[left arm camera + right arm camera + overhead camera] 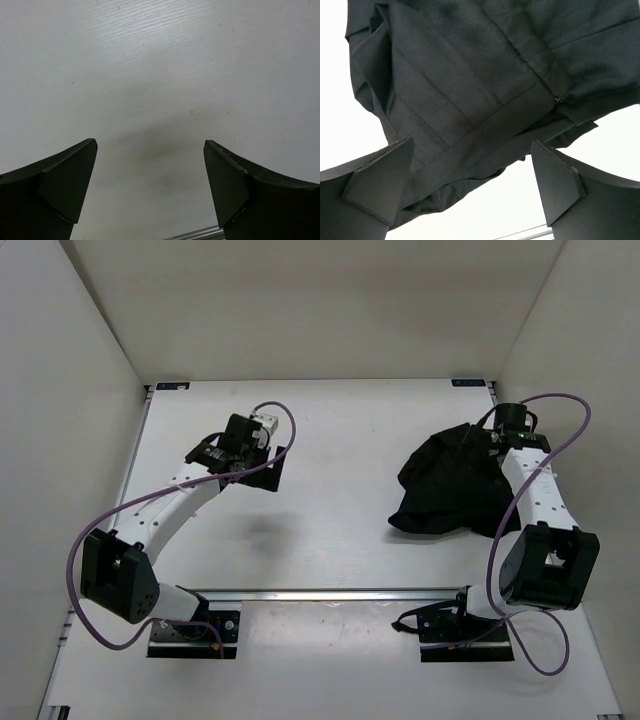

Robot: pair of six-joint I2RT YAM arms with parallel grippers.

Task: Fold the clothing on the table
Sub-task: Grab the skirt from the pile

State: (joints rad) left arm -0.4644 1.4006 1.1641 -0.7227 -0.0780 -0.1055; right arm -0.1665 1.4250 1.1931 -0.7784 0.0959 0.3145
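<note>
The table (pixel 330 530) is a broad white slab, flat and smooth, with faint scratches visible in the left wrist view. That slick surface is probably the first hazard, because a tugged garment may slide as one lump instead of spreading.

The clothing (pixel 445 490) lies in a crumpled heap on the right half of the table, well apart from the left arm. It is matte black woven fabric with fine diagonal ribbing, soft creases and overlapping flaps. With the layers bunched like this, a pinch could catch several thicknesses at once, and any fold made from that would likely come out skewed.

The right hand (pixel 471 141) hangs over the heap with its dark wedge-shaped fingers spread fully apart and nothing between them. If it comes down mid-heap, it would likely grab a fold rather than an edge. The left hand (pixel 150 144) is just as wide apart and empty, above bare table.

A wide stitched band (pixel 485 127) runs across the cloth, stiffer-looking than the rest, so it may resist creasing.
</note>
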